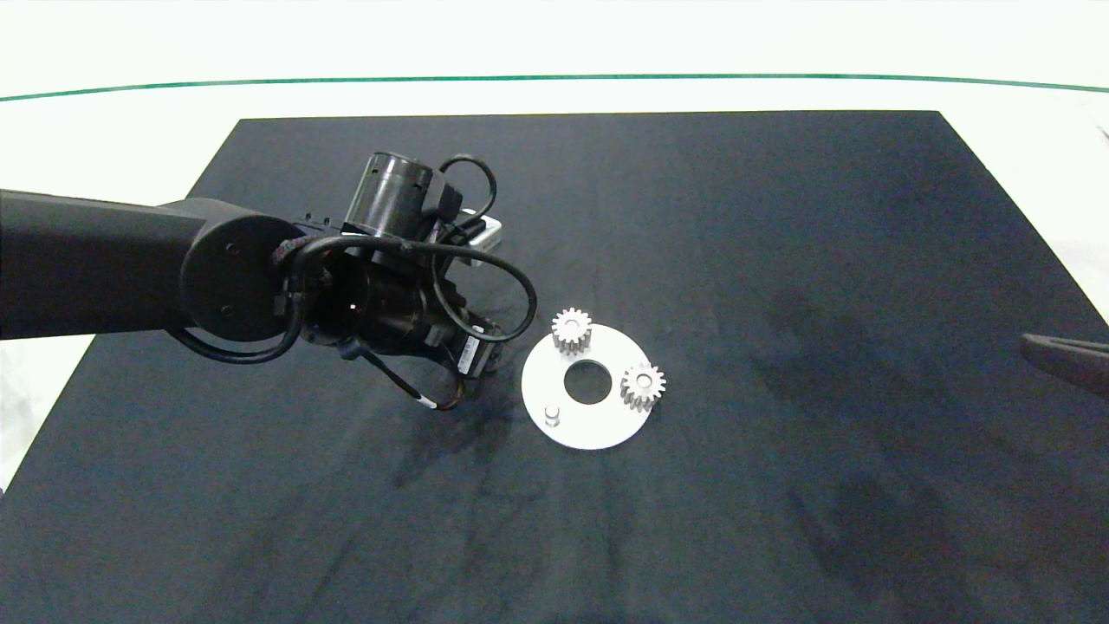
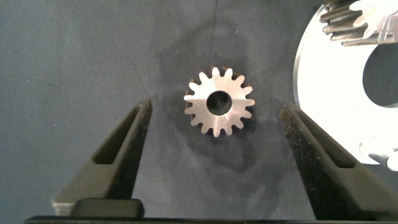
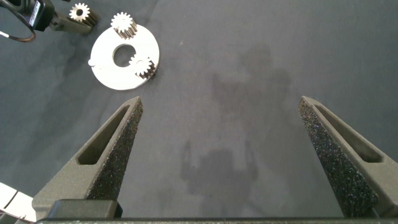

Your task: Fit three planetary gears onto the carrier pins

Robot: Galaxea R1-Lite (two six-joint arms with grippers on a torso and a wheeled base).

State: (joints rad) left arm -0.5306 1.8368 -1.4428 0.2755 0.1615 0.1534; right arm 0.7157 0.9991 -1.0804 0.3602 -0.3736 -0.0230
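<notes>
The left end effector [image 2: 211, 162] hovers over the dark worktop [image 1: 780, 260] just beside the white disc [image 1: 598, 425], its fingers [image 2: 118, 155] spread wide on either side of a loose planetary gear [image 2: 219, 102] lying flat, touching neither tooth nor bore. Two further planetary gears [image 1: 572, 329] [image 1: 643, 386] sit on carrier pins of the disc, while the third carrier pin [image 1: 552, 415] stands bare. The right end effector [image 3: 230, 155], fully open and holding nothing, rests well apart at the worktop's right edge.
</notes>
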